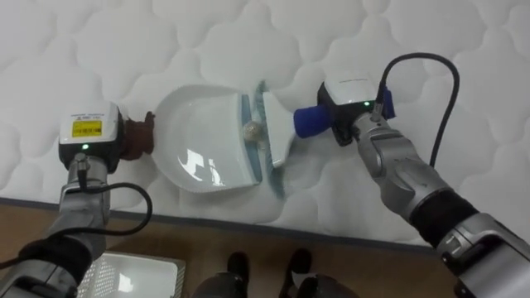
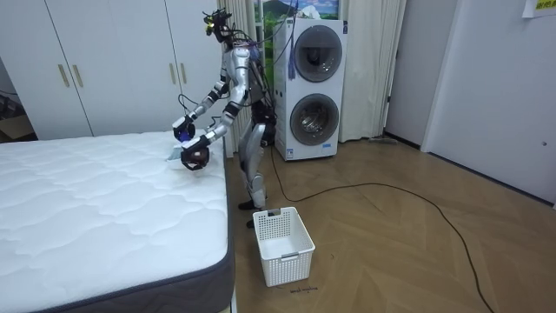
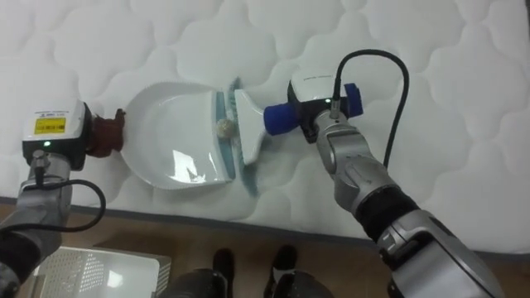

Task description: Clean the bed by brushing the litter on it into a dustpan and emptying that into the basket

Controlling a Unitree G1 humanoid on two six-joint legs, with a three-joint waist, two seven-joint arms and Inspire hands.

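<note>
A white dustpan (image 1: 203, 141) lies on the white quilted mattress (image 1: 166, 41) near its front edge. My left hand (image 1: 89, 132) is shut on the pan's brown handle (image 1: 142, 131). My right hand (image 1: 354, 106) is shut on the blue handle (image 1: 313, 121) of a white brush (image 1: 277, 131), whose pale bristles (image 1: 267, 165) stand against the pan's open lip. A small pale ball of litter (image 1: 252, 129) sits just inside that lip, touching the brush. In the room view I stand at the bed's side, bent over its corner (image 2: 195, 152).
A white laundry basket (image 2: 282, 243) stands on the wooden floor beside the bed, by my feet. Behind me are two stacked washing machines (image 2: 314, 87) and white wardrobes (image 2: 113, 61). The mattress stretches wide beyond the pan.
</note>
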